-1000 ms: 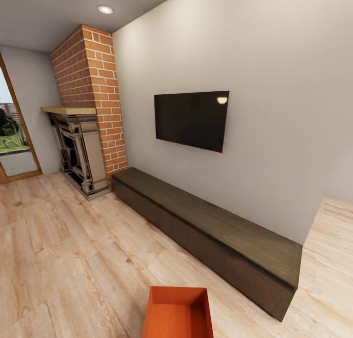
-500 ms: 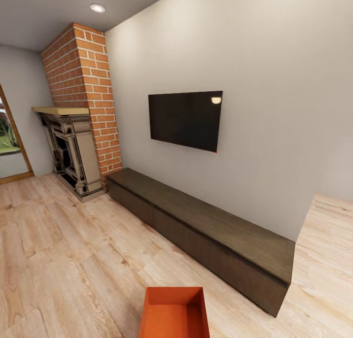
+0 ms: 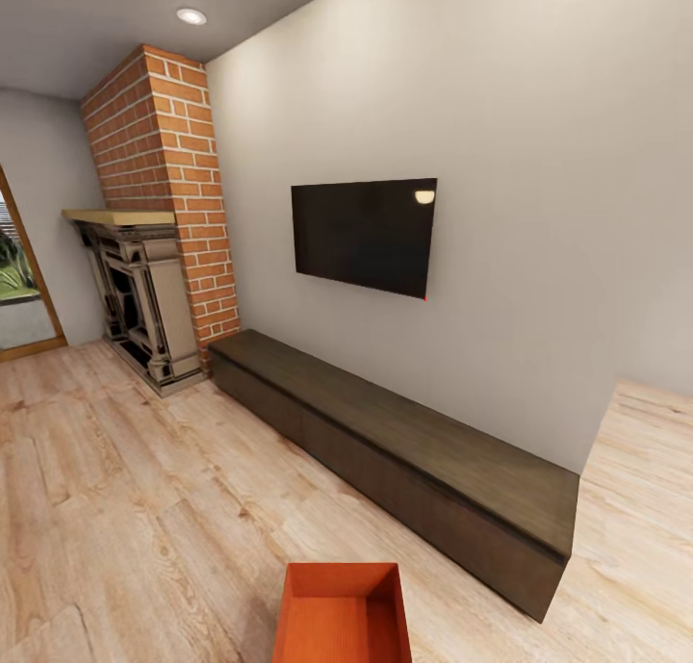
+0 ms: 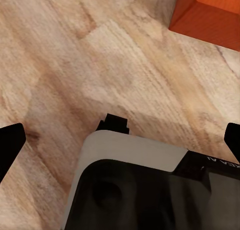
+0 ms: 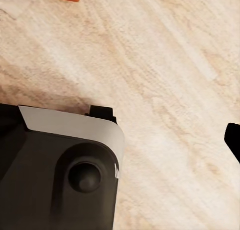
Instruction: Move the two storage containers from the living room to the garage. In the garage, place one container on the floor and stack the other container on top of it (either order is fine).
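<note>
Head view: the fireplace [image 3: 144,297] stands left of the long dark cabinet [image 3: 404,451], the TV [image 3: 364,235] above that cabinet, and one orange container [image 3: 343,613] sits on the wood floor [image 3: 125,509] in front of the cabinet, open top up, long axis running away from the robot. By the wrist views, the left gripper [image 4: 120,140] has it nearer. Both sets of jaws gape wide, holding nothing; the container lies ahead, untouched.
</note>
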{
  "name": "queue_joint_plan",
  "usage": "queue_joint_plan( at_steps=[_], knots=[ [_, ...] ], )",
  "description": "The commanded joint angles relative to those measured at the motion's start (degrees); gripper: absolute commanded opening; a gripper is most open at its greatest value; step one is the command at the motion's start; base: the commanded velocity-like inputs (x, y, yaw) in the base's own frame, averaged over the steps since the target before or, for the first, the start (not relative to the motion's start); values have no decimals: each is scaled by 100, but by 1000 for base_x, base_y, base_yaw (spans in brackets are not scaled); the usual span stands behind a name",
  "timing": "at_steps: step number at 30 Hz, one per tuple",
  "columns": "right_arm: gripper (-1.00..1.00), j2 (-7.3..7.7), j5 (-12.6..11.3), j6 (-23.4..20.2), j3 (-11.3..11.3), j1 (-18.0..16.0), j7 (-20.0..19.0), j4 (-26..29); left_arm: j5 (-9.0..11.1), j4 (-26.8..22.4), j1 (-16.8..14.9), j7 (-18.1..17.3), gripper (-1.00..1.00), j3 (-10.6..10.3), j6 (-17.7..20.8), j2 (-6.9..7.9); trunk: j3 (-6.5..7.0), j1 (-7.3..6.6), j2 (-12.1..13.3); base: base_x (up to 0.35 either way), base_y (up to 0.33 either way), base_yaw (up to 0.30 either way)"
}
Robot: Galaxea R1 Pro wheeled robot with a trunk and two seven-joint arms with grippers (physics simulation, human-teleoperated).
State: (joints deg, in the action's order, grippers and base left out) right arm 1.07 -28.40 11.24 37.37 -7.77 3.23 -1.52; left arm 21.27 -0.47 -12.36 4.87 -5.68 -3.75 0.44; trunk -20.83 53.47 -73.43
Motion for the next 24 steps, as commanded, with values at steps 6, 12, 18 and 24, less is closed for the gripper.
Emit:
queue_joint_plan(
  at_steps=[6, 12, 18, 24],
  knots=[
    [100, -2, -35, 33, 51, -6, 1, -15, 43, 3, -3, 14, 100, -48, -14, 6, -6, 0, -4, 0, 0, 0],
    [100, -2, -36, 32, 51, -6, 42, -15, 36, 2, -3, 14, 100, -51, -15, -1, -6, 0, -4, 10, 3, 0],
    [100, -2, -38, 31, 56, -6, 45, -15, 35, 3, -3, 14, 100, -51, -20, 0, -6, 0, -4, 74, 55, 0],
    [100, -9, -41, 24, 52, -6, 46, -15, 35, 3, -3, 14, 100, -51, -21, 0, -6, 0, -4, 10, 8, 0]
  ],
)
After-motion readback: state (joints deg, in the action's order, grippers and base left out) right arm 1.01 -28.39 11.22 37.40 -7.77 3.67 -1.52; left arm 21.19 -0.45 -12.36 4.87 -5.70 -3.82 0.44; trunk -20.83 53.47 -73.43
